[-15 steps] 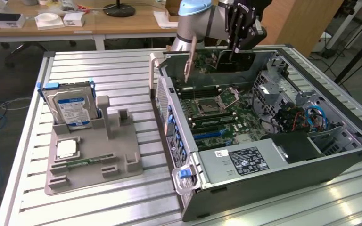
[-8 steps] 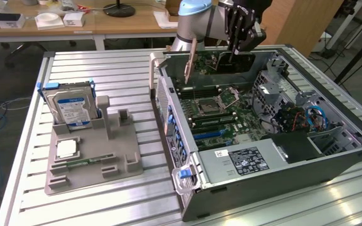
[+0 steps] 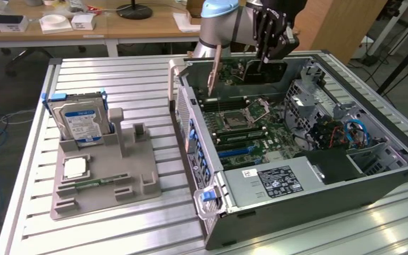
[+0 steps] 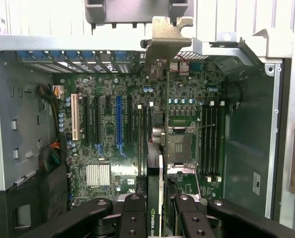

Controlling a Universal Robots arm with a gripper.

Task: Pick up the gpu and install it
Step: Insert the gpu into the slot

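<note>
Here, closest to my wrist camera, my gripper (image 4: 157, 223) is clenched on the gpu (image 4: 153, 188). My black fingers (image 4: 133, 218) press on its two flat faces, so the card stands edge-on between them. Its metal end bracket (image 4: 166, 39) points away from me, towards the rear wall of the case.

Beneath the card lies the green motherboard (image 4: 107, 129), with its row of long expansion slots, one of them blue (image 4: 119, 119), and an open CPU socket (image 4: 179, 148). In the exterior view, the gpu (image 3: 254, 73) hangs from my gripper (image 3: 271, 40) above the open computer case (image 3: 187, 114). As far as I can tell, it is not seated in a slot.

I judge the card to be stiff, fairly light and fragile. It is best held by the cooler body and the board's bare edges, well away from the contact strip and the small components.

Farther off, on the exterior view's left, a grey holder (image 3: 104, 186) sits on the slatted metal table (image 3: 119, 239). It carries a blue-labelled hard drive (image 3: 82, 123), standing upright, and a square CPU chip (image 3: 75, 168), lying flat.
</note>
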